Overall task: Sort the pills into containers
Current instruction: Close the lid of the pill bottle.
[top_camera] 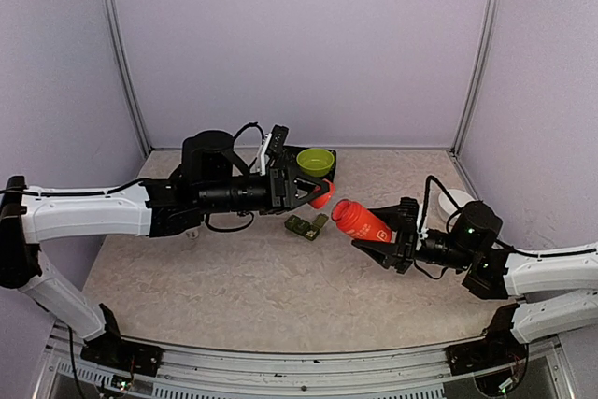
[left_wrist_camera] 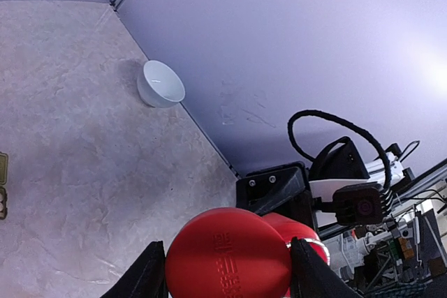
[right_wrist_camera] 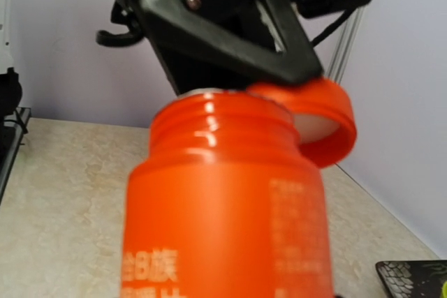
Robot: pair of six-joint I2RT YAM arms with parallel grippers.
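Green containers (top_camera: 306,225) on table (top_camera: 234,277); near L gripper (top_camera: 316,193)

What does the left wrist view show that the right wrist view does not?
Left wrist only: the white bowl by the wall and a sliver of the containers. Right wrist only: the open threaded neck and label print of the orange bottle. Both: the cap in the jaws of the left gripper, off the bottle held by the right gripper.

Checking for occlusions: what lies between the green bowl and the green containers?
In the top view, the left gripper, holding the red cap, sits between the green bowl and containers.
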